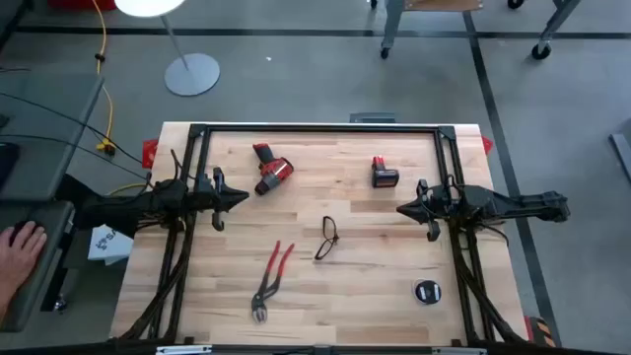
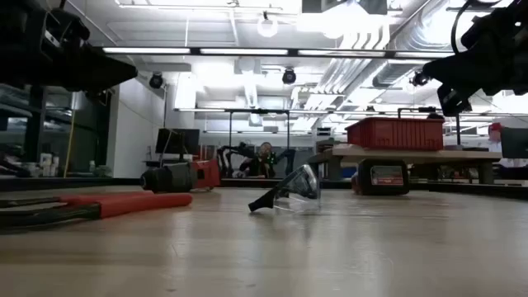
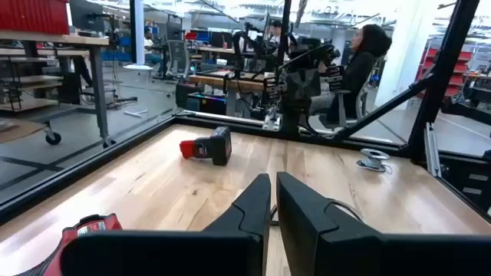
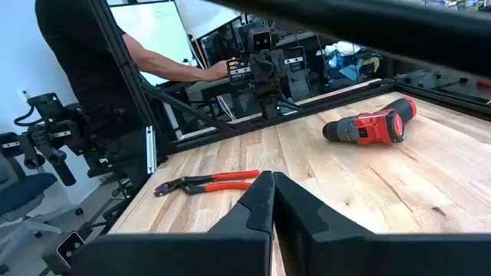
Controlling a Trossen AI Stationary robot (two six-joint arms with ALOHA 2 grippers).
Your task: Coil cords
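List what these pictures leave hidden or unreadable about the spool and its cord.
- Spool: high view shows only a small dark round shape; too small to read detail.
- White cord: no view shows it clearly; too thin to trace.
- Low view: spool not in view.
- Left wrist view: spool far off, too small to tell any winding.

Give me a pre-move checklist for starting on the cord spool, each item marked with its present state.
1. Spool located near the right arm's base: ok.
2. White cord traceable on the table: cannot tell.
3. Right gripper free, shut, holding nothing: ok.
4. Left gripper free, shut, holding nothing: ok.
5. Glasses and pliers lie apart from the spool: ok.
6. Person's hand off the table: ok.
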